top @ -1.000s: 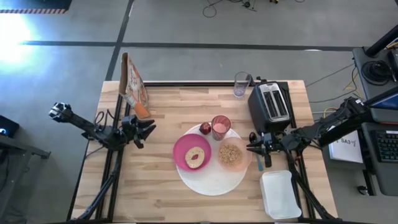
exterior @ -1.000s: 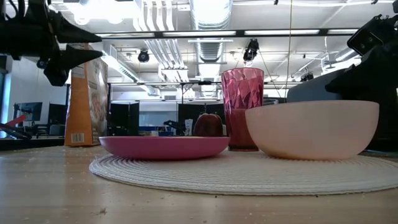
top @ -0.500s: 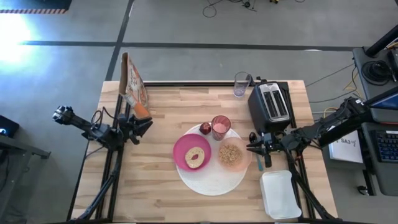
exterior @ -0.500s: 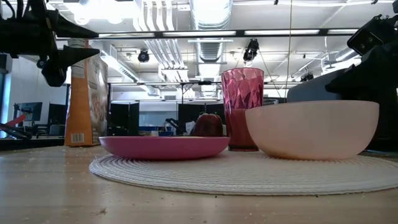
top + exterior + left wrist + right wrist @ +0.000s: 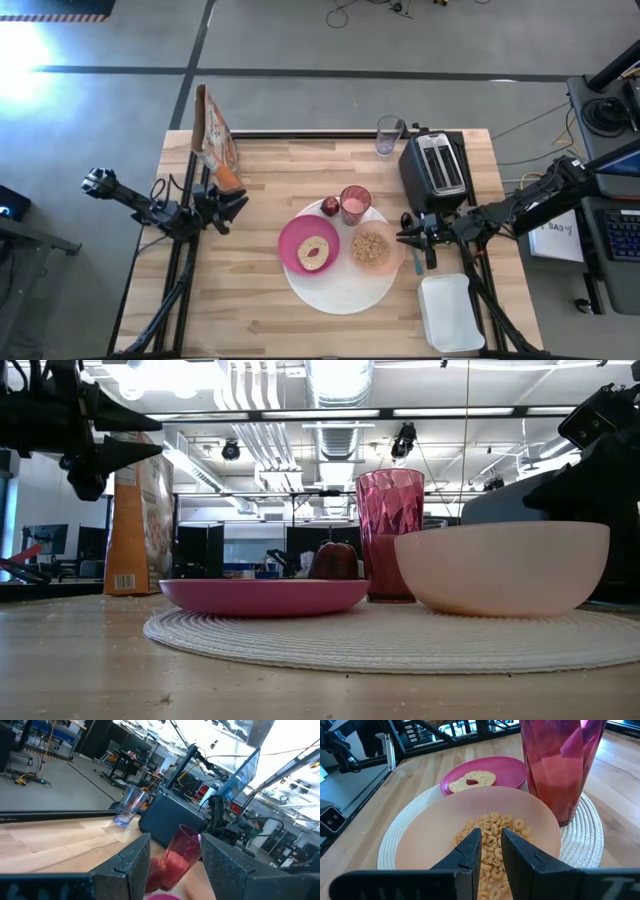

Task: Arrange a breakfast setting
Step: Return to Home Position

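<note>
**Breakfast Setting: Arm and Item Positions**

**Left arm.** The left gripper is held above the left part of the table, raised off the wood and apart from the setting. Its fingers point toward the table's middle. The jaws stand moderately wide and hold nothing.

**Right arm.** The right gripper sits low toward the table's right edge, just beside the translucent peach bowl, with the fingers aimed at it. The jaws are narrow, with a slim gap between the fingers, and nothing is gripped.

**Setting.** The large white round disc lies flat at the table's middle.
- The small magenta plate rests on the left part of the disc and carries the bagel.
- The bowl rests on the right part of the disc, just beside the plate, and contains the cereal.
- The pink tumbler stands upright at the disc's far rim, behind the gap between plate and bowl.
- The small red fruit sits just left of the tumbler, at the same rim.

**Other items.**
- The black toaster stands in the far-right corner, and a clear glass stands to its left, at the far edge.
- A cereal box stands at the far-left corner.
- The white rectangular tray lies at the near-right corner.
</note>
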Action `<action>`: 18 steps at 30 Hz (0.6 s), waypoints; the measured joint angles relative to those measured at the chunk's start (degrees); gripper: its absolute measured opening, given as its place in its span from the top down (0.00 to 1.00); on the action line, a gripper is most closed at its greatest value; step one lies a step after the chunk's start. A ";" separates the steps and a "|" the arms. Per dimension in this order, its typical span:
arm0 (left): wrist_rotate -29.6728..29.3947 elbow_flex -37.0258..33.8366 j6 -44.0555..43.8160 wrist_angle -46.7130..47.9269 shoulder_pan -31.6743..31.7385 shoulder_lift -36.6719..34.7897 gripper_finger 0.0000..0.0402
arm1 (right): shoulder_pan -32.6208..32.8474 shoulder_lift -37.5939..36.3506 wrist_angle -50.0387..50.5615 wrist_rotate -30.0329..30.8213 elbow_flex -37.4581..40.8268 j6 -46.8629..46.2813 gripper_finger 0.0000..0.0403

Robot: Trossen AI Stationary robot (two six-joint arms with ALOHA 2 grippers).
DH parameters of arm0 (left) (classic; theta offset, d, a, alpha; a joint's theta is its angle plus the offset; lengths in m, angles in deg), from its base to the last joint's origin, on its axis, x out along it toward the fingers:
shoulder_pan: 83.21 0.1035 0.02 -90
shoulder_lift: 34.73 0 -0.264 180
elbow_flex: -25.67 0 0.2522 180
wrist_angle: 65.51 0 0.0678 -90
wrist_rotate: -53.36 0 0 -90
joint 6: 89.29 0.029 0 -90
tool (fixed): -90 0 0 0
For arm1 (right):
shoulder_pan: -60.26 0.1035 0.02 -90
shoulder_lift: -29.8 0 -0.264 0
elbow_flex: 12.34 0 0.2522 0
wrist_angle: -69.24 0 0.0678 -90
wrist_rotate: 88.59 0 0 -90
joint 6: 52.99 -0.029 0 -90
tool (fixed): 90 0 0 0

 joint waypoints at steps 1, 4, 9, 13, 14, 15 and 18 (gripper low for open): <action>0.00 0.00 0.00 0.01 0.00 0.25 0.61 | 0.00 0.00 0.00 0.00 0.00 0.00 0.84; 0.00 0.00 0.00 0.03 -0.17 0.19 0.61 | 0.00 0.00 0.00 0.00 0.00 0.00 0.84; 0.00 0.04 0.00 0.06 -0.17 -2.96 0.61 | 0.00 -0.01 0.00 0.00 0.00 0.00 0.84; 0.00 0.04 -0.01 0.03 -0.17 -6.27 0.61 | 0.00 0.00 0.00 0.01 0.00 0.00 0.84; 0.00 0.04 -0.02 0.03 -0.17 -6.96 0.61 | 0.00 0.00 0.00 0.00 0.01 0.00 0.84; 0.00 0.04 -0.02 0.03 -0.17 -7.61 0.61 | 0.00 0.00 0.00 0.00 0.02 0.00 0.84; 0.00 0.07 -0.02 0.03 -0.17 -9.13 0.61 | 0.00 0.00 0.00 0.00 0.00 0.00 0.84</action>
